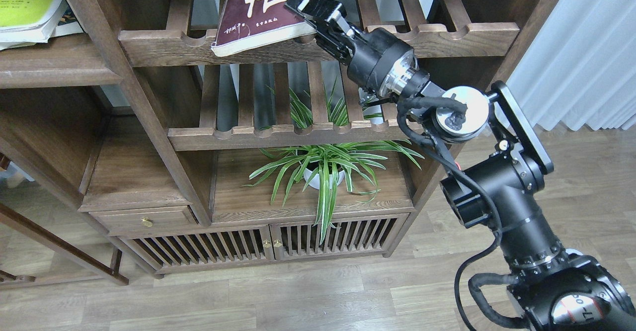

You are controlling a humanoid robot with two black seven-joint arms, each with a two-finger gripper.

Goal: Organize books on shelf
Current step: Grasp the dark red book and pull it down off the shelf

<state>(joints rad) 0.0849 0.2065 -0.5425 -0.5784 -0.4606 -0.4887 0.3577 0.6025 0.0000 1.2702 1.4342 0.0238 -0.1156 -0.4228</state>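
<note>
The thick maroon book [271, 8] with white Chinese characters is tilted over the front rail of the upper slatted rack [164, 45], its lower left corner sticking out past the rail. My right gripper [312, 14] is shut on the book's lower right edge, one finger above the cover. The yellow-green and white book [25, 3] lies on the solid dark-brown shelf [54, 70] at the top left, with a dark sliver of something under it. The "300" book cannot be made out. My left gripper is out of view.
A second slatted rack [278, 134] sits below the first. A potted spider plant [323, 169] stands on the board under it. Upright posts [129, 87] separate the left shelves from the racks. A white curtain [581, 57] hangs at the right, above a wooden floor.
</note>
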